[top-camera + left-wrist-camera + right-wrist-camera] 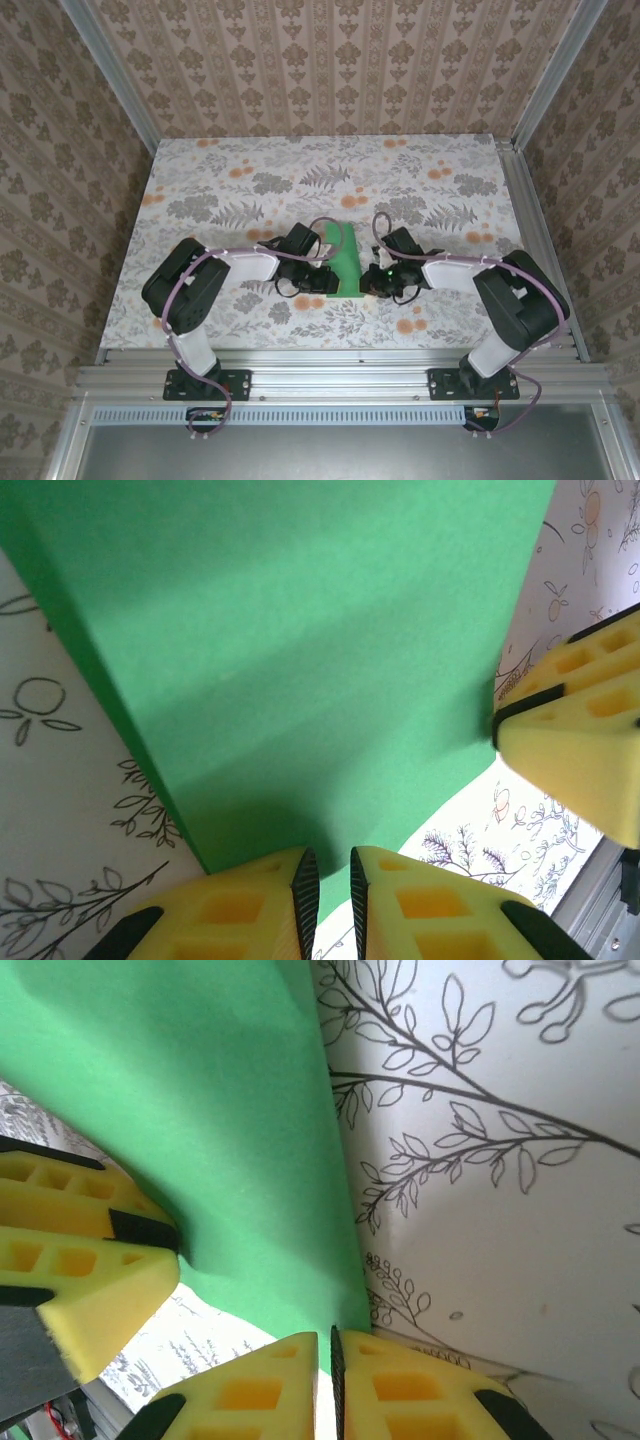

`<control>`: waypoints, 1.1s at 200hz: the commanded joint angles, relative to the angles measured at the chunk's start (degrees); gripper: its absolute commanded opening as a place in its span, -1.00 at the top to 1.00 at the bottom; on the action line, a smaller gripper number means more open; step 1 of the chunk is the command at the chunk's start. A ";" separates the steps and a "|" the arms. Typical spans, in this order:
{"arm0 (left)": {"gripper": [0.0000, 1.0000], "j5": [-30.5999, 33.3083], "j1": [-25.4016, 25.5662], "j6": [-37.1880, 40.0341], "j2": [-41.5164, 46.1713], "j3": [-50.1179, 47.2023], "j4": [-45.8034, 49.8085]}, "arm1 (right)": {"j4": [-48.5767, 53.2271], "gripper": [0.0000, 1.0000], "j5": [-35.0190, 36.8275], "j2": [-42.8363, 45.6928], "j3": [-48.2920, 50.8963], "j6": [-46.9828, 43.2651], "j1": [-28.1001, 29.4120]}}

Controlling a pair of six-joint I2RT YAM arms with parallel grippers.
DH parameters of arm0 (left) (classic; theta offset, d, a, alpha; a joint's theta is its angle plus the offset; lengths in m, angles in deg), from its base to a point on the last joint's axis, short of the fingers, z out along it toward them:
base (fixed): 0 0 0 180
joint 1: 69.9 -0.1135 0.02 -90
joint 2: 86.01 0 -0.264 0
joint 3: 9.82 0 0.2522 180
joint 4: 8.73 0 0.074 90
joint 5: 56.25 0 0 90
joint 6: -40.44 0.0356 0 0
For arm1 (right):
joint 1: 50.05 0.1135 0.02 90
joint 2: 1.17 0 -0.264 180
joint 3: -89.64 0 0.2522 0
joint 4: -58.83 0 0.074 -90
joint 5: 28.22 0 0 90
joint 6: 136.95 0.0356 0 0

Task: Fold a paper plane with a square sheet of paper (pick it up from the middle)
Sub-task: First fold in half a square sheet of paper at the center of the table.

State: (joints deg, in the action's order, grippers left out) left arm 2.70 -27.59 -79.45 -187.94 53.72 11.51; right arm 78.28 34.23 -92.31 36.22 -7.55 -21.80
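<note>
Left gripper (328, 868), jaws slightly open at the green paper (300, 660) edge, our right gripper (325, 1348), jaws slightly open at the opposite edge

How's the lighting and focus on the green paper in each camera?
Top view: evenly lit, green paper sharp. Left wrist view: soft shadow darkens it near the left fingers. Right wrist view: paper smooth and bright, table print crisp beside it.

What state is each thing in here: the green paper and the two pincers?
sheet of paper: folded into a long narrow shape, no sharp tip showing, a pincer at each side.
left pincer: slightly open at the paper's edge.
right pincer: slightly open at the paper's opposite edge.
</note>
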 commanded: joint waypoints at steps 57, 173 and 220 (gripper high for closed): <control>0.55 7.67 0.67 5.83 -2.32 -3.84 7.20 | -2.44 0.63 1.84 -2.97 -8.92 3.01 -0.02; 0.55 7.58 0.67 6.57 -0.37 -6.35 7.26 | -1.69 0.61 4.87 -13.73 -14.39 -1.12 -1.60; 0.54 5.57 0.69 6.22 0.37 -6.45 6.40 | -1.89 0.61 4.09 -14.67 -13.67 -2.08 -2.21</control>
State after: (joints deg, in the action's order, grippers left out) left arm 3.99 -26.85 -74.33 -185.78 50.79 8.36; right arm 75.60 37.53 -105.44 22.98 -8.01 -23.31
